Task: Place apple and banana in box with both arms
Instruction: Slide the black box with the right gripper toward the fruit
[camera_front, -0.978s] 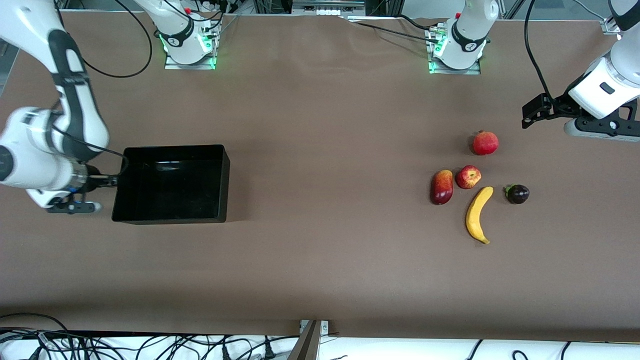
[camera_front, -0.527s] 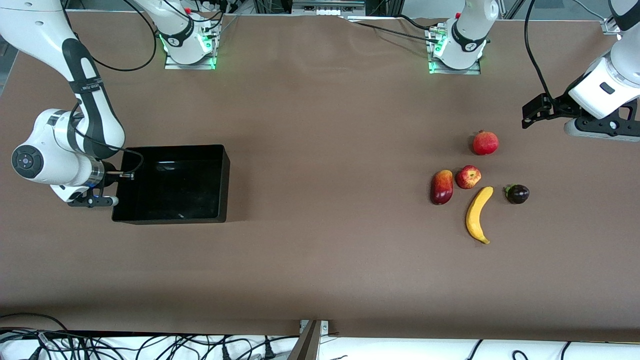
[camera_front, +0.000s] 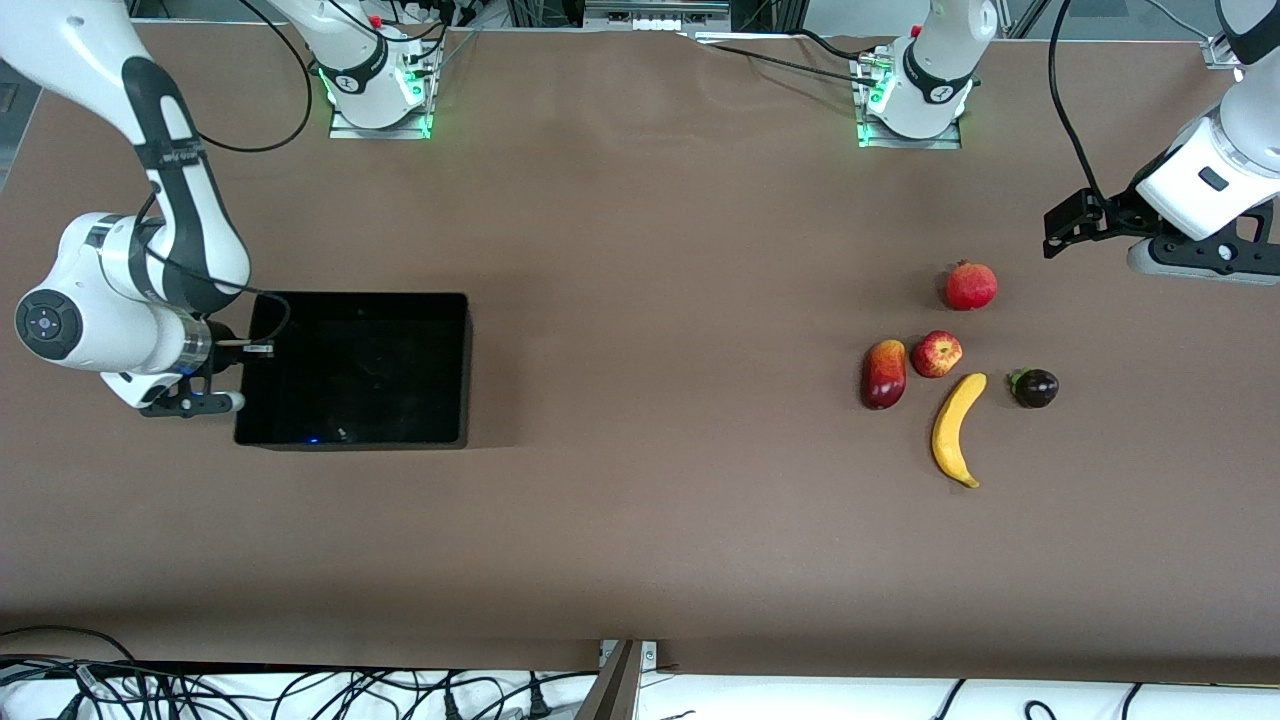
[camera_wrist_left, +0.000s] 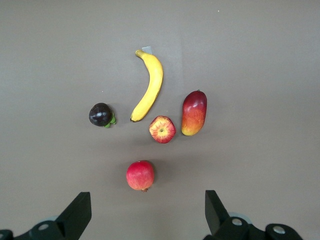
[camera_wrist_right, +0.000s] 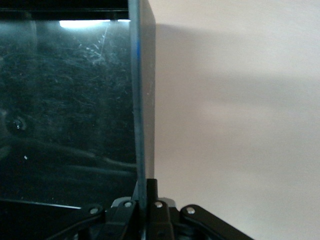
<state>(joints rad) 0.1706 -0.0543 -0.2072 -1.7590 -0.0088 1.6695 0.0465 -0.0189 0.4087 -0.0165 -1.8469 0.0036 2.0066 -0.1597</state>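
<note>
From my remote desk, the right gripper (camera_front: 243, 352) is clamped on the end wall of the box (camera_front: 455, 365), at the right arm's end of the table; in the right wrist view its fingers (camera_wrist_right: 150, 192) pinch the thin black wall (camera_wrist_right: 142, 100) from both sides, the glossy floor of the box on one side and bare table (camera_wrist_right: 240, 125) on the other. I see nothing lying in the box.

The left gripper (camera_front: 1060, 232) hangs in the air at the left arm's end of the table, over bare table beside the fruit; its fingers (camera_wrist_left: 75, 215) are spread wide and hold nothing; that arm waits.

The fruit lies in a loose cluster toward the left arm's end, well apart from the box; the apple (camera_front: 937, 354) sits just beside a red-orange mango (camera_front: 884, 374), which lies on its side toward the box; the banana (camera_front: 956, 430) curves nearer the front camera than the apple, one tip near the apple; a dark purple fruit (camera_front: 1035, 388) with a green stem rests beside the banana, toward the left arm's end; a plain red round fruit (camera_front: 971, 286) sits farther from the front camera than the apple.
</note>
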